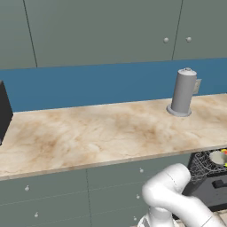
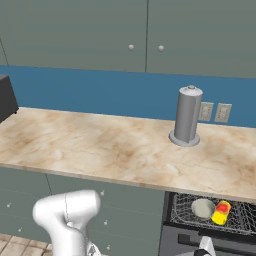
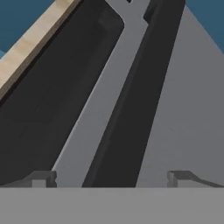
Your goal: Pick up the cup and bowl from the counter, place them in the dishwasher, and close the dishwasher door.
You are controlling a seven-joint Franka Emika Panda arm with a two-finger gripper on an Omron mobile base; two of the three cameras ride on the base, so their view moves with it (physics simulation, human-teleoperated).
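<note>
Jaws [image 3: 111, 178] spread open, empty, close over flat grey dishwasher door [image 3: 183, 109] and its black bar handle [image 3: 131, 109]. Dark under-bench dishwasher [image 2: 210, 220] open; small pale grey-beige bowl [image 2: 202, 208] in wire rack [image 2: 240, 220], touching red-and-yellow cup [image 2: 220, 212]. Above, long beige marble bench [image 2: 100, 145]; tall grey canister [image 2: 187, 122] at back.

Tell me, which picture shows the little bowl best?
The right base view: the bowl sits in full view in the dishwasher rack beside a yellow and red cup. The left base view catches it small at its edge.
</note>
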